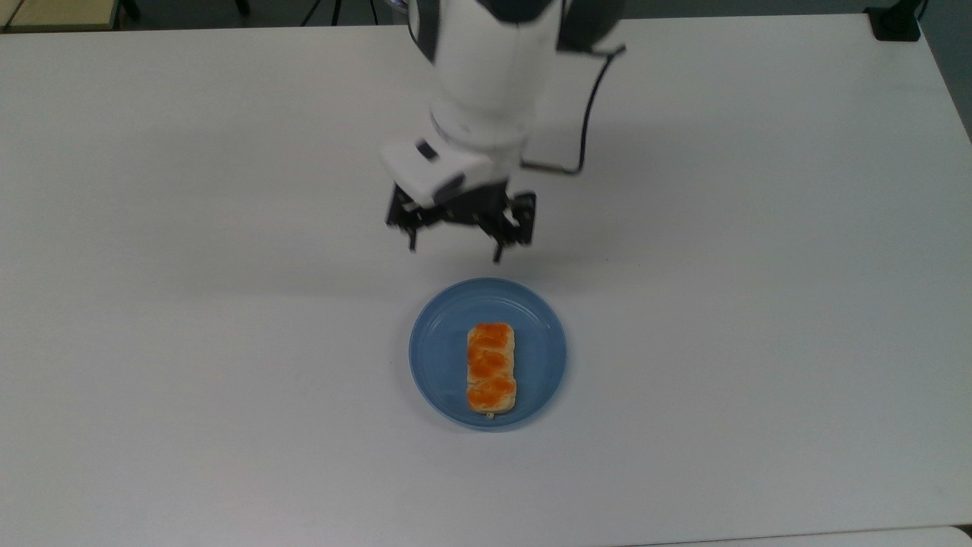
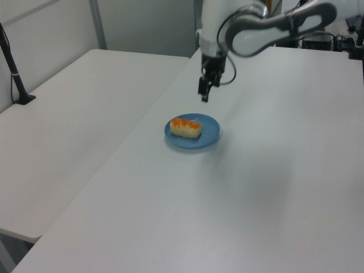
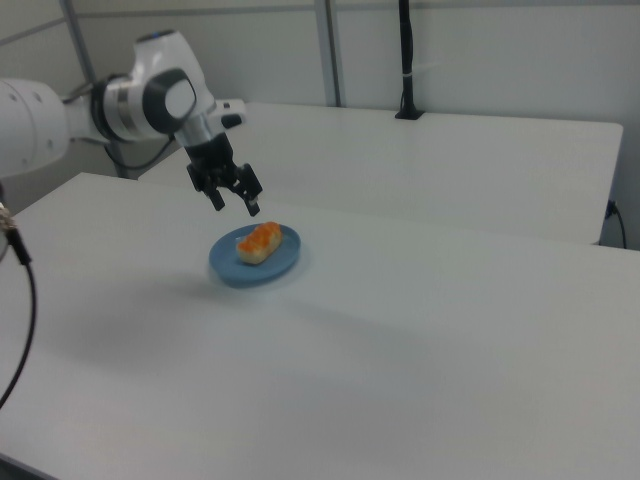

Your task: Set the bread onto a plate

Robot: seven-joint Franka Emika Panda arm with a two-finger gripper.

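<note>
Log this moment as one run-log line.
gripper: open, empty, raised clear of plate | bread: lying flat on plate, glazed side up | plate: on table | task: placement looks done

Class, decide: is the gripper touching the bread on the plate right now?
Apart. In the right view the open gripper hangs in the air above the bread, with bare background between them; the bread lies flat on the plate.

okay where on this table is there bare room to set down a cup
Bare table lies on both sides of the plate in the top view, and between it and the near edge. The plate holds the bread; the open tool hangs just beyond it.
</note>
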